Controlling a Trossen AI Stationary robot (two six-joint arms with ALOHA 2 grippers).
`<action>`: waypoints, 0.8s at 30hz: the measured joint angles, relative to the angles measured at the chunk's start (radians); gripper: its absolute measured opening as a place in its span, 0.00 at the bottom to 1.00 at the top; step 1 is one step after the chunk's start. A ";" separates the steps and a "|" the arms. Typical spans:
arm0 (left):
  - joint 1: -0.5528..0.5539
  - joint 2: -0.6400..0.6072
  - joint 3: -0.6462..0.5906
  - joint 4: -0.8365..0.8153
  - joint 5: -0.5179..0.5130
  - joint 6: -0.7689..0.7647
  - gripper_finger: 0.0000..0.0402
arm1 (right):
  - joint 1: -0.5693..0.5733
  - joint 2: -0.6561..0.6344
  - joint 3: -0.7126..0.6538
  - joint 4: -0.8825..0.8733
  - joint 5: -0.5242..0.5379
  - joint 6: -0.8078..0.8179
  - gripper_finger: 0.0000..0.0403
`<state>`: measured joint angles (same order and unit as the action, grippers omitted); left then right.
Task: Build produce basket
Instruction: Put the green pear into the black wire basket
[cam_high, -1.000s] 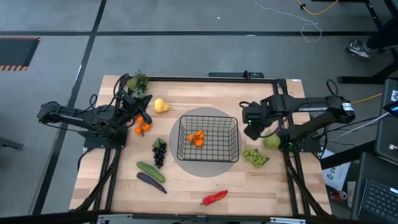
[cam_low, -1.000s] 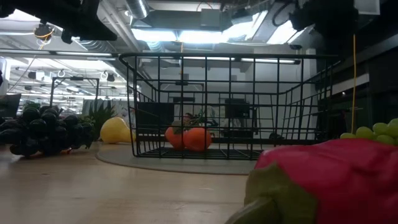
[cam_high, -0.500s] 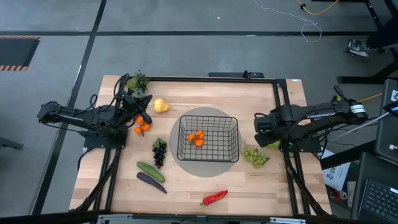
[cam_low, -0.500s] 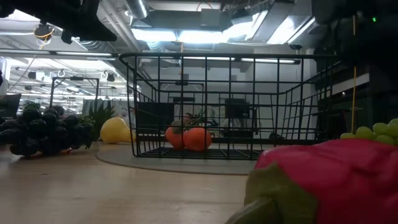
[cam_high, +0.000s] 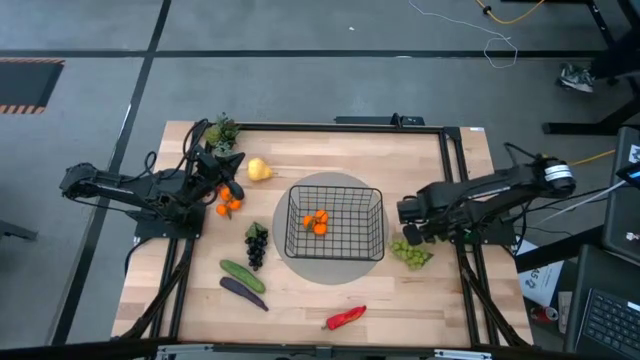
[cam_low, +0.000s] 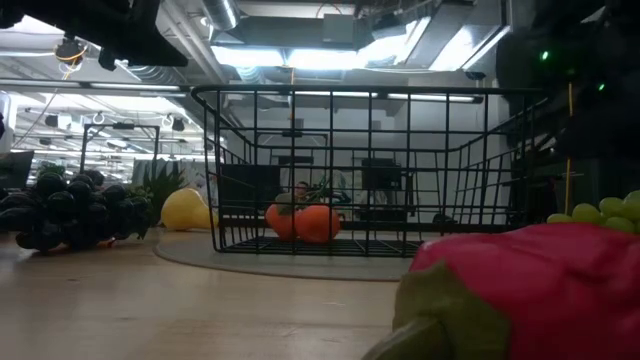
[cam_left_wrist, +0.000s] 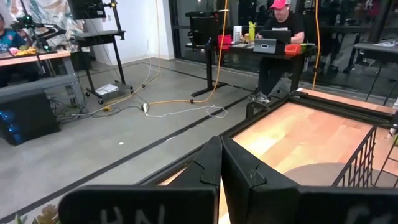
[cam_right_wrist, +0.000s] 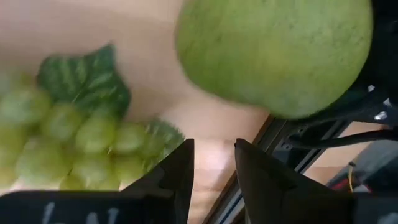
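My right gripper (cam_high: 413, 232) sits low at the table's right side, just beside the green grapes (cam_high: 410, 251). Its fingers (cam_right_wrist: 177, 177) are slightly apart, holding nothing; the grapes and the green pear (cam_right_wrist: 277, 53) fill its wrist view. My left gripper (cam_high: 222, 172) waits at the far left, fingers (cam_left_wrist: 211, 165) pressed together, near the loose oranges (cam_high: 228, 204) and yellow pear (cam_high: 259, 170). The basket (cam_high: 334, 222) stands mid-table on a grey round mat (cam_high: 334, 264), with three oranges (cam_high: 317, 222) inside. Dark grapes (cam_high: 256, 243), cucumber (cam_high: 242, 275), eggplant (cam_high: 243, 292) and red pepper (cam_high: 345, 318) lie outside it on the wood.
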<state>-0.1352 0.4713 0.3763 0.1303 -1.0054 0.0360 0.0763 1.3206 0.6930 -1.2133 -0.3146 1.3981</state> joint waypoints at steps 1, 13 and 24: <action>0.000 0.000 0.000 0.000 0.000 0.000 0.00 | -0.002 0.021 0.000 0.002 0.012 0.010 0.29; 0.000 0.000 0.000 -0.011 0.000 0.001 0.00 | -0.002 0.172 0.005 0.001 0.308 -0.019 0.29; 0.000 0.000 0.000 -0.027 0.000 0.001 0.00 | -0.033 0.172 0.011 -0.005 0.830 0.120 0.29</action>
<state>-0.1352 0.4712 0.3763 0.1034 -1.0057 0.0368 0.0431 1.4925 0.7044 -1.2188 0.5159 1.5180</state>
